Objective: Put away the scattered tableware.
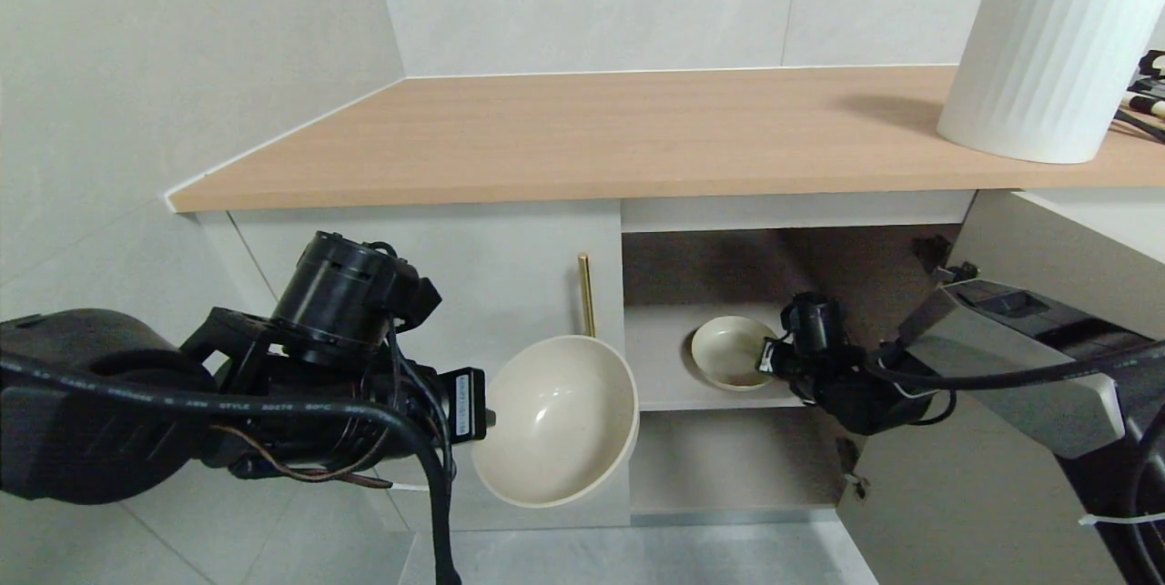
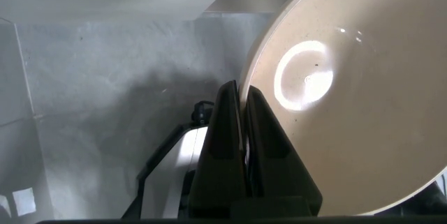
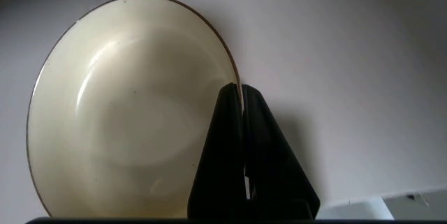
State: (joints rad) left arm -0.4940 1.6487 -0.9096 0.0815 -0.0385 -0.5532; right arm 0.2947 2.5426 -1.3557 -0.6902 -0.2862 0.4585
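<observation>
Got the left claw (image 2: 243, 123) pinched tight on the rim of the big cream bowl (image 1: 560, 421), holding it tipped up on edge in the air. Hanging just in front of the closed cabinet door (image 1: 473, 267), right by the brass handle (image 1: 586, 294).

Same deal over on the right: seeing the right claw (image 1: 769, 358) clamped on the rim of the small bowl (image 1: 728, 351), inside the open cabinet. Looks to be down on the middle shelf (image 1: 664, 367), near the front edge, though can't tell if fully resting or a touch lifted.

Up top, just a wooden desk (image 1: 592, 130) with a white ribbed container (image 1: 1047, 48) standing at the far right end, well apart from both bowls.
</observation>
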